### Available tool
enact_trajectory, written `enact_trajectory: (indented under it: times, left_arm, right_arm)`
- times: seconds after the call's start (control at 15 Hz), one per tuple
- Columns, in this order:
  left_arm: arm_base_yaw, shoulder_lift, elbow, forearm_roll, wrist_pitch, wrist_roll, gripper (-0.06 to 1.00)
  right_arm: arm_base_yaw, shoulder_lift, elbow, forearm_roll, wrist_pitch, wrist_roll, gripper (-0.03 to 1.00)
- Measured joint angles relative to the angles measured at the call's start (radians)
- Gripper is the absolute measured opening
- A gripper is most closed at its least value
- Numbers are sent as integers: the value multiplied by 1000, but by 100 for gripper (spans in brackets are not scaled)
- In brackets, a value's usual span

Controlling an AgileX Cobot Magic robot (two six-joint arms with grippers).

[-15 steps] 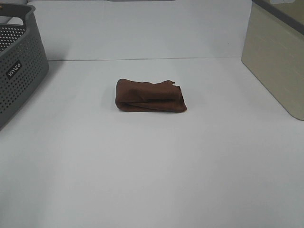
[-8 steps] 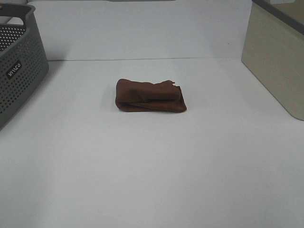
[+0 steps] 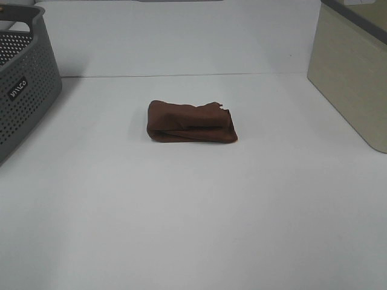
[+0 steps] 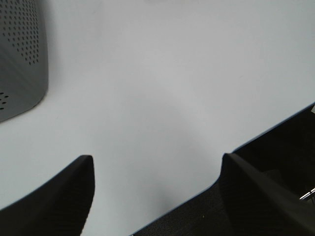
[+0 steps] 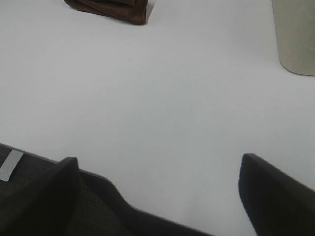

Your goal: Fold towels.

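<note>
From the high camera I saw the towel lying a little above the middle of the frame on the white table, already folded into a thick, compact bundle with its layers stacked and a rounded fold at its left end. A tiny pale speck, probably a tag, showed at its upper right corner. The grey perforated basket stood at the upper left edge of that frame, well apart from the towel, and a beige bin stood at the upper right edge, also well apart. Neither arm appeared in the high view.

In the left wrist view the left gripper had its two dark fingers spread wide with nothing between them, over bare table near the table's edge, with the basket's wall in the upper left corner. In the right wrist view the right gripper was likewise spread wide and held nothing; the towel sat at the top edge of that frame, well away from the fingers, and the bin showed at the upper right.
</note>
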Motion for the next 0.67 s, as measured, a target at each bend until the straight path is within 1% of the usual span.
enact_trajectory:
  times: [0.2,0.27,0.33,0.4,0.53,0.67]
  left_arm:
    - [3,0,0,0,0,0,68]
    - [21,-2,0,-1,1,0,68]
    - [59,-4,0,-1,2,0,68]
    - [115,-12,0,-1,2,0,68]
    - [229,-106,0,-1,2,0,68]
    - [256,-207,0,-1,2,0,68]
  right_arm:
    - [0,0,0,0,0,0,82]
    - [-6,0,0,0,0,0,82]
    - [-42,0,0,1,0,0,82]
    - [-89,0,0,1,0,0,82]
    - [-173,-49,0,1,-2,0,82]
    - [-179,-113,0,5,-1,0,82]
